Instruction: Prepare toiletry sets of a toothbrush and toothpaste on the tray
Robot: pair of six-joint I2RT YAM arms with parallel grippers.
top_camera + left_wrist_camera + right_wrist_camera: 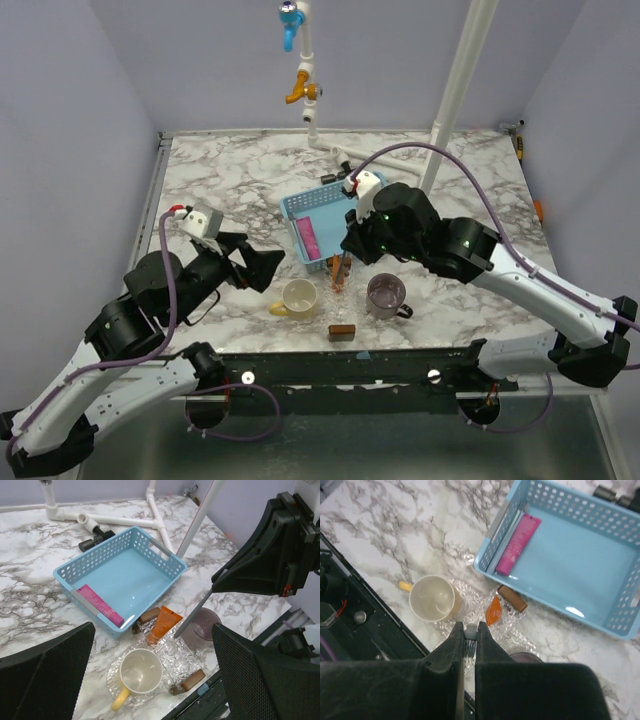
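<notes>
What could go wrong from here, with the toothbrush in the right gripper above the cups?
1. The right gripper pinches the slim toothbrush near one end, and most of it juts past the fingertips, so it may pivot or slip.
2. Its free end points down close to the purple cup and the toothpaste. Lowering could nudge either.

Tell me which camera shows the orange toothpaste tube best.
Left wrist: the toothpaste shows full length, wide end to dark cap, unobstructed. Right wrist shows it small and foreshortened beyond the right gripper. Top external shows most of it, but small and crossed by the toothbrush.
</notes>
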